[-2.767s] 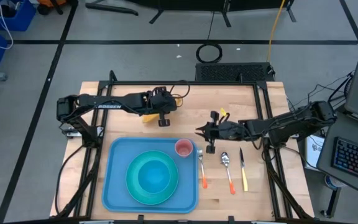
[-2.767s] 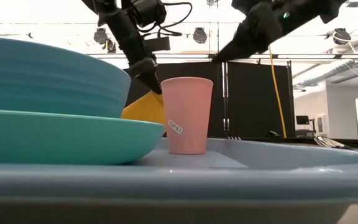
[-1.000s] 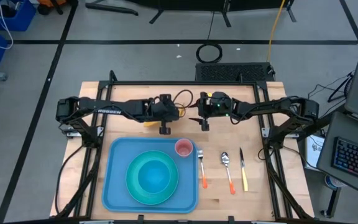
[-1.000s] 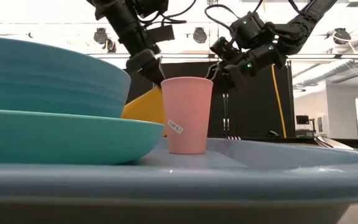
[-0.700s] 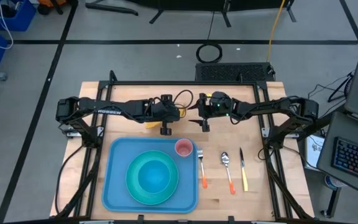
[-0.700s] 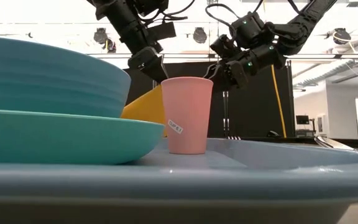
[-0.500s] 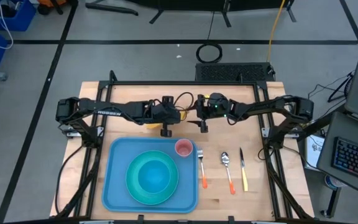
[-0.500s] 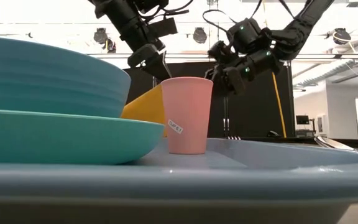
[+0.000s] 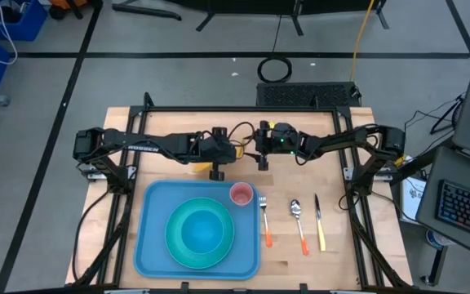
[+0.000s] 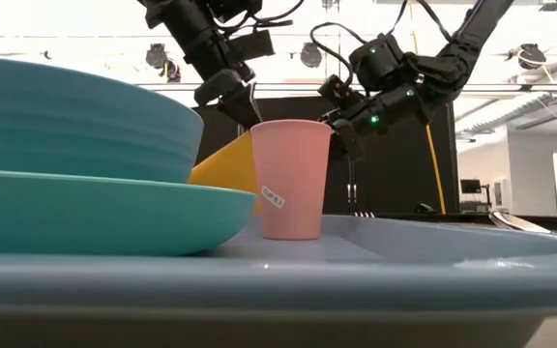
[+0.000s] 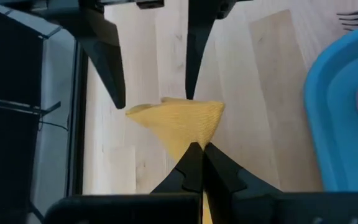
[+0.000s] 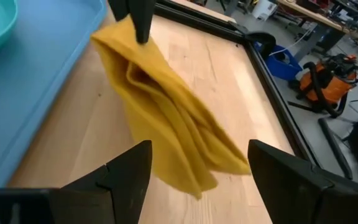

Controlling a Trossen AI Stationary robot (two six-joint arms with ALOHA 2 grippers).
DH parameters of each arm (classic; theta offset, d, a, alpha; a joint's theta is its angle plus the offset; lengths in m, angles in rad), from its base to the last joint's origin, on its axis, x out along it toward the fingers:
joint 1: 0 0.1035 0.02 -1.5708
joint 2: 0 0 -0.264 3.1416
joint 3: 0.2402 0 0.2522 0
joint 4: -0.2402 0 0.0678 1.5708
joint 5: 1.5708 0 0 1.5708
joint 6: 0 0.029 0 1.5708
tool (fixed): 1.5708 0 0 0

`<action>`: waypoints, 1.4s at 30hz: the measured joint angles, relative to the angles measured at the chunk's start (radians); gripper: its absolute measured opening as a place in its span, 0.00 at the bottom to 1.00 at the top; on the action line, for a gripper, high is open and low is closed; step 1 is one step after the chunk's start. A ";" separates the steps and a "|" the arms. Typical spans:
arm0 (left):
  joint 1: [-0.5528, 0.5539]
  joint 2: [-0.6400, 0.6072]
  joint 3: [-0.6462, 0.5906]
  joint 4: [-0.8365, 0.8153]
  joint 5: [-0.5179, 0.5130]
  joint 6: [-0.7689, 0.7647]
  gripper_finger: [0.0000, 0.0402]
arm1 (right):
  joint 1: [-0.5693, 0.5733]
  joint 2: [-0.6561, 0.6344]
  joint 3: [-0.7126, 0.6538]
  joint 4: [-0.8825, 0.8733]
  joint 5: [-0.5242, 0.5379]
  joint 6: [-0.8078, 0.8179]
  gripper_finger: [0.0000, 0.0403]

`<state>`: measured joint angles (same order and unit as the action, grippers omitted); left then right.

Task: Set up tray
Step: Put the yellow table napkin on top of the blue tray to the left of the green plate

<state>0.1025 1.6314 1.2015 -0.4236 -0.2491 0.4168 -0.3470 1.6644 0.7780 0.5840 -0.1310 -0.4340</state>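
A yellow cloth (image 12: pixel 166 118) hangs folded from my left gripper (image 9: pixel 217 171), which is shut on its upper end above the table's far middle. My right gripper (image 9: pixel 261 162) stands open just right of it. Its fingers (image 11: pixel 190 74) flank the cloth's lower part, and no touch shows. Whether the cloth's lower end (image 12: pixel 213 171) reaches the table, I cannot tell. The light-blue tray (image 9: pixel 155 245) lies near the front and carries a teal plate (image 9: pixel 174 245), a blue bowl (image 9: pixel 202 231) and a pink cup (image 9: pixel 241 193). My left gripper pinches the cloth's upper end (image 11: pixel 194 134) between its two fingers, on a bunch of several folded layers. The fingers (image 12: pixel 138 18) come from above, pointing down. The cloth hangs slack below them, slanting toward my right gripper.
A fork (image 9: pixel 265 220), a spoon (image 9: pixel 299 222) and a knife (image 9: pixel 319 222) lie in a row on the wood right of the tray. A black frame (image 9: pixel 243 109) runs along the table's far edge and sides.
My right gripper has crept toward the table's left, closer to the hanging cloth, and has opened. The cloth stays hanging from my shut left gripper.
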 joint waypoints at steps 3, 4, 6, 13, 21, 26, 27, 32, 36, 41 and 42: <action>-0.009 0.000 0.000 -0.002 0.014 0.000 0.00 | 0.000 0.000 0.000 0.000 -0.002 0.000 0.64; -0.013 0.000 0.000 -0.002 0.013 0.000 0.00 | 0.000 0.000 0.000 -0.001 -0.007 0.000 0.64; -0.021 0.000 0.000 0.000 0.014 0.002 0.00 | 0.000 0.000 0.000 -0.006 -0.034 0.000 0.64; -0.033 0.000 0.000 0.009 -0.014 0.019 0.00 | 0.000 0.000 0.000 -0.012 -0.084 -0.005 0.64; -0.036 -0.008 0.000 0.036 -0.013 0.029 0.00 | 0.000 0.000 0.000 -0.004 -0.137 0.008 0.63; -0.038 -0.008 0.000 0.042 -0.017 0.034 0.00 | 0.000 0.000 0.000 -0.005 -0.136 0.007 0.58; -0.038 -0.008 0.000 0.040 -0.022 0.033 0.00 | 0.000 0.000 0.000 -0.007 -0.136 0.013 0.56; -0.038 -0.008 0.000 0.055 -0.030 0.033 0.00 | 0.000 0.000 0.000 -0.026 -0.137 0.027 0.43; -0.038 -0.008 0.000 0.055 -0.063 0.026 0.00 | 0.000 0.000 0.000 -0.036 -0.137 0.033 0.24; -0.038 -0.008 0.000 0.053 -0.120 0.014 0.00 | 0.000 0.000 0.000 -0.041 -0.135 0.023 0.03; -0.037 -0.008 0.000 0.052 -0.126 0.009 0.00 | 0.000 -0.003 0.000 -0.038 -0.134 0.032 0.03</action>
<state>0.0654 1.6238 1.2018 -0.3717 -0.3750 0.4255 -0.3473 1.6613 0.7780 0.5457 -0.2649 -0.4024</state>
